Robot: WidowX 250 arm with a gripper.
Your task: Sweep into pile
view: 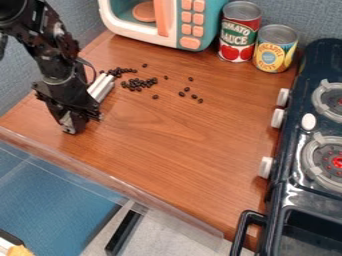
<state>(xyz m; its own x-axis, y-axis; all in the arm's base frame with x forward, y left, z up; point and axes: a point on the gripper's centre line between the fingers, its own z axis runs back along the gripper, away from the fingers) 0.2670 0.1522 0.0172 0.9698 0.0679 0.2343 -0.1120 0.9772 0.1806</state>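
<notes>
Dark beans [139, 84]: on the far left part of the counter; two thick clusters close together, a small loose group to their right, and a few single beans around them.
Floor: pale grey [177, 227] at the bottom of the view, with a blue surface [57, 200] to its left and a black bar-like piece [124, 231] between.
Counter edge: a clear strip [133, 191] runs slantwise along the near side.
Stove: dark toy unit [284, 200] along the right side, with a black handle [248, 227] at its near end, pale knobs [266, 167] facing the counter, and two grey burner rings [325, 159] with red centres.
Counter: brown wood-grain top [194, 145].
Gripper: black [71, 124], pointing down over the left of the counter, nearer the camera than the beans.
Jaws: cannot tell whether wide or narrow, nor what they hold.
White piece: long and ridged [101, 88], just beside the gripper, its far end near the beans.
Cans: a red-labelled one [238, 35] and a yellow-labelled one [274, 49], upright side by side, contents hidden.
Toy microwave: white and teal [208, 25], at the far edge; a round orange plate [143, 11] inside.
Wall: blue-grey [287, 12], behind everything.
</notes>
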